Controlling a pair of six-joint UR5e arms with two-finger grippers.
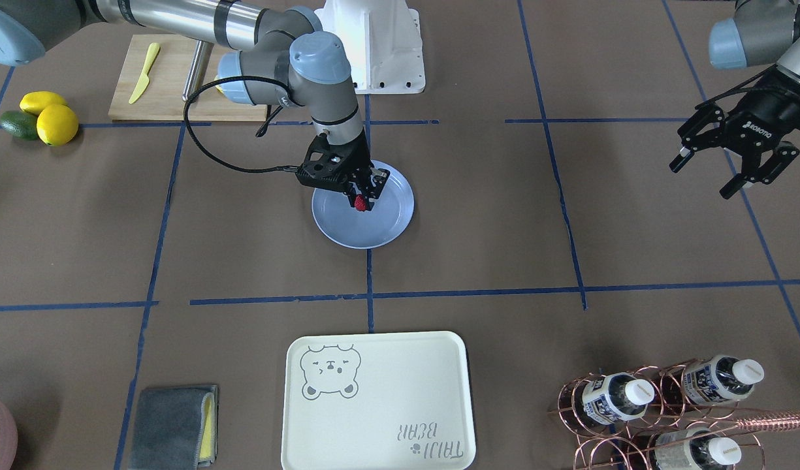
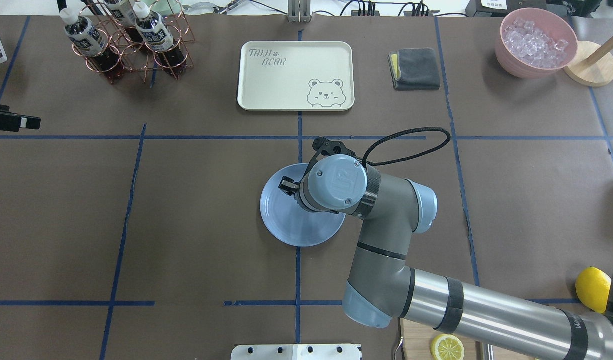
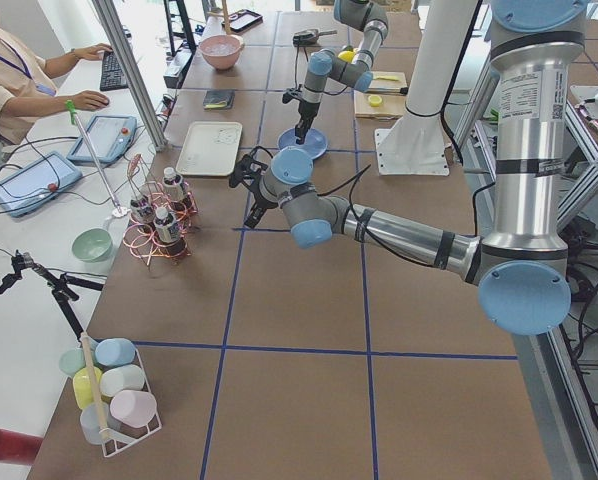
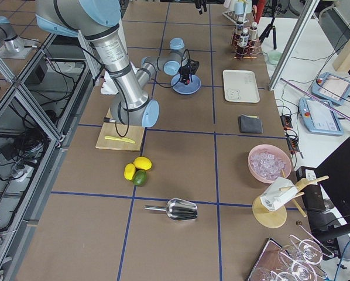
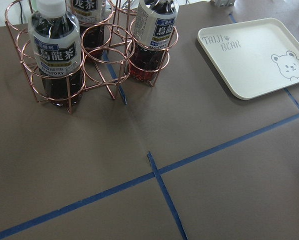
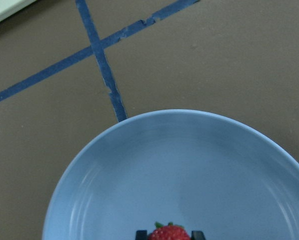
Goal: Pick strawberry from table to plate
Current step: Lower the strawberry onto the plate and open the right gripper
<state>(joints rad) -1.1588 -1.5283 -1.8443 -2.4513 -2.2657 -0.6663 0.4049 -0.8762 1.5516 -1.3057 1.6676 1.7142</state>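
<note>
The small red strawberry point(image 1: 360, 203) sits pinched between the fingers of my right gripper point(image 1: 362, 200), which is shut on it. It hangs low over the inside of the light-blue plate point(image 1: 380, 230), near the middle of the brown table point(image 1: 478, 222). Whether the berry touches the plate I cannot tell. The right wrist view shows the strawberry point(image 6: 168, 233) at its bottom edge above the plate point(image 6: 189, 170). From overhead the wrist hides the berry and part of the plate point(image 2: 288, 225). My left gripper point(image 1: 699, 181) hovers open and empty, far off to the robot's left.
A cream bear-print tray point(image 1: 373, 398) lies beyond the plate. A copper rack of bottles point(image 1: 661, 405), a grey cloth point(image 1: 171, 424), lemons with an avocado point(image 1: 44, 117), a cutting board point(image 1: 177, 78) and a pink ice bowl point(image 2: 536, 42) ring the table. A person point(image 3: 19, 70) sits at the far end.
</note>
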